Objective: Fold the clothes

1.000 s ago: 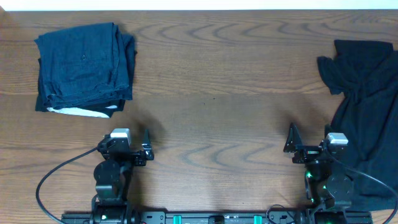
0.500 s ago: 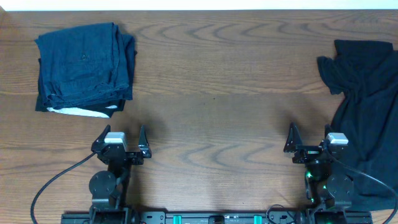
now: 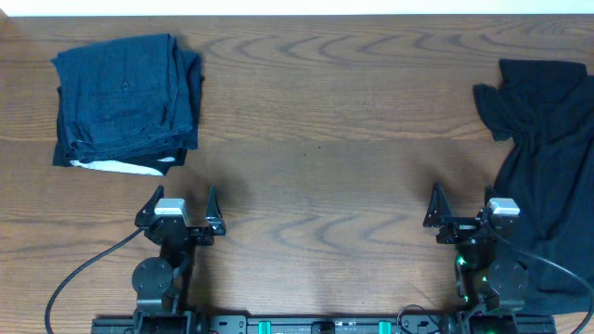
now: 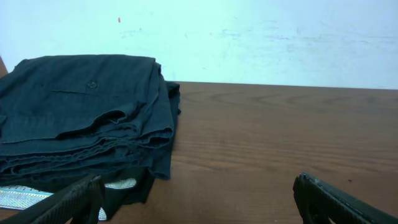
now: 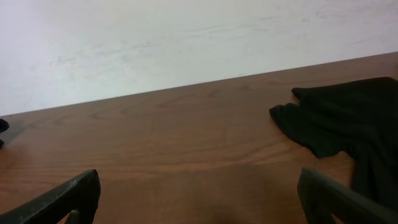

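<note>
A folded stack of dark navy denim-like garments (image 3: 125,102) sits at the far left of the brown wooden table (image 3: 316,139). Its edges are squared, and a strip of white lining (image 3: 116,166) shows along the near side. A loose, crumpled black fabric garment (image 3: 548,158) sprawls along the table's right edge, one lobe reaching toward the middle and the rest trailing down past the right arm's base.

Both arms are held well above the table at the near edge. The left fingers (image 3: 214,209) are spread wide and empty, aimed at the navy stack from a little way off. The right fingers (image 3: 433,209) are equally wide and empty, just beside the black cloth without touching it. In the right wrist view the black garment (image 5: 348,124) lies ahead and to the right of the finger tips.

The navy pile looks finished, so the step in hand is probably fetching the black garment. It should be pulled to the open middle of the table and spread flat before any fold. The right arm is the nearer one. A pinch on a single layer at the outer hem or a corner should let the cloth slide and unfurl, where a bunched ridge would drag a lump. Once it is flat, each arm can take a matching corner so the fold edge stays straight. The near part of the garment lies close to the right arm's cabling, which could snag.
</note>
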